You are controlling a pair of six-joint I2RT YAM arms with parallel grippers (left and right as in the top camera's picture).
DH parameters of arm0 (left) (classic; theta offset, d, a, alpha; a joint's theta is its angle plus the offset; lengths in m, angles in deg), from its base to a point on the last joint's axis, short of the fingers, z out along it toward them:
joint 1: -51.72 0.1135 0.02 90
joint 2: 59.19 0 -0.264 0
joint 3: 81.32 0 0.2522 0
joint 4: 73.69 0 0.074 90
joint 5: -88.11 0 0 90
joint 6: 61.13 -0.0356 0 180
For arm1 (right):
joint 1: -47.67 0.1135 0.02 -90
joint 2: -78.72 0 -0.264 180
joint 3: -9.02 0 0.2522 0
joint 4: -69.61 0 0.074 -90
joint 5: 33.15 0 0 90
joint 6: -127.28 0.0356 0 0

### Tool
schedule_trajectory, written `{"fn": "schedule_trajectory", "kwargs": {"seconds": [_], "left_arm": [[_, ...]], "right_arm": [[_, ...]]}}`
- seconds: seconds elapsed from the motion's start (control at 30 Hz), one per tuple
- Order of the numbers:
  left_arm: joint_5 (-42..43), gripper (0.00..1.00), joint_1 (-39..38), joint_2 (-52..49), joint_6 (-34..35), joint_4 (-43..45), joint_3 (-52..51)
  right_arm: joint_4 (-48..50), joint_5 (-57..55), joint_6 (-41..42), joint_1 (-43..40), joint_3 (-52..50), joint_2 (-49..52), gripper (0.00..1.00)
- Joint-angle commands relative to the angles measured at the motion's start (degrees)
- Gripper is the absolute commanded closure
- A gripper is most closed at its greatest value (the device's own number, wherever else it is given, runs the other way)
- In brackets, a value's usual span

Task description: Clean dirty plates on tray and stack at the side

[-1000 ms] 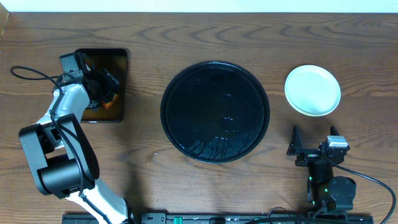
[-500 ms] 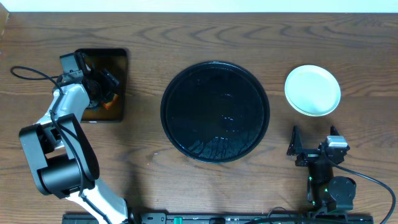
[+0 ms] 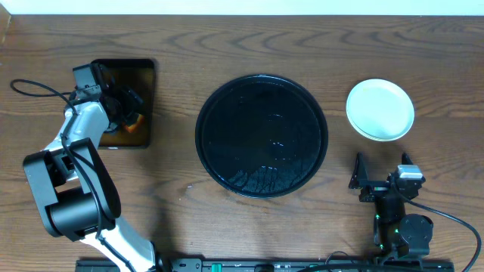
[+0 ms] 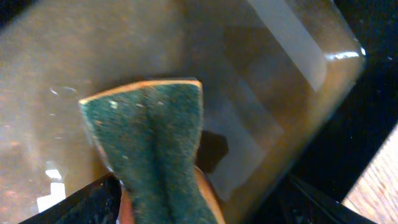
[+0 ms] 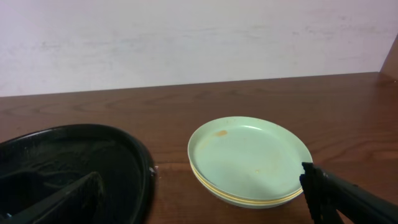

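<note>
The plates (image 3: 380,109) sit stacked on the table right of the black tray (image 3: 262,135); in the right wrist view the stack (image 5: 249,159) shows a mint plate on top with a yellow rim under it and a small orange smear. The tray (image 5: 68,168) holds no plates. My left gripper (image 3: 127,109) is over the rectangular pan, shut on a green-and-orange sponge (image 4: 152,146) that hangs above the brownish liquid. My right gripper (image 3: 380,179) is open and empty near the front edge, just short of the plate stack.
The rectangular black pan (image 3: 144,83) with brownish liquid (image 4: 261,81) stands at the left of the table. The left arm's cable (image 3: 34,89) lies left of it. A white wall runs behind the table's far edge.
</note>
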Motion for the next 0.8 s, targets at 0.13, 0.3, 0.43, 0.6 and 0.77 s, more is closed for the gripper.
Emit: {"fn": "schedule_trajectory", "kwargs": {"seconds": [0.13, 0.3, 0.43, 0.6, 0.77], "left_arm": [[-4.46, 0.18, 0.0, 1.14, -1.7, -0.13, 0.5], [-9.7, 0.18, 0.0, 2.78, -6.86, -11.56, 0.44], [-11.82, 0.18, 0.0, 6.88, -7.17, -20.11, 0.44], [-12.57, 0.18, 0.0, 14.8, -8.09, -25.16, 0.35], [-12.46, 0.18, -0.17, 22.16, -8.07, -24.98, -3.02]], "right_arm": [[-0.2, -0.66, -0.72, -0.42, -0.09, -0.42, 0.01], [-0.2, -0.66, -0.72, -0.42, -0.09, -0.42, 0.01], [-0.2, -0.66, -0.72, -0.42, -0.09, -0.42, 0.01], [-0.2, -0.66, -0.72, -0.42, -0.09, -0.42, 0.01], [-0.2, -0.66, -0.72, -0.42, -0.09, -0.42, 0.01]]}}
